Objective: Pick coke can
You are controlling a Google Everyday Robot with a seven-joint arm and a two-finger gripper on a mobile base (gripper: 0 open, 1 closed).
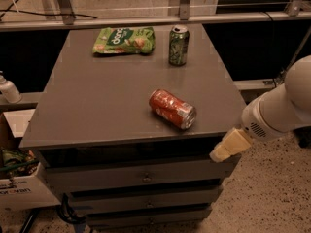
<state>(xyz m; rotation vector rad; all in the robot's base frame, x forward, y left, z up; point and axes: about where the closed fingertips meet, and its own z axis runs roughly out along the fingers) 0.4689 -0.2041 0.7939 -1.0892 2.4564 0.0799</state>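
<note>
The coke can (172,108) is red-orange with white markings and a silver end. It lies on its side near the front right of the grey cabinet top (97,101). My gripper (229,145) is a cream-coloured tip on the white arm (279,106). It hangs off the front right corner of the cabinet, below the top's level, to the right of the can and apart from it.
A green can with a silver top (178,45) stands upright at the back. A green snack bag (124,40) lies to its left. Drawers (146,177) front the cabinet. A white bottle (7,89) and a box (19,178) are at the left.
</note>
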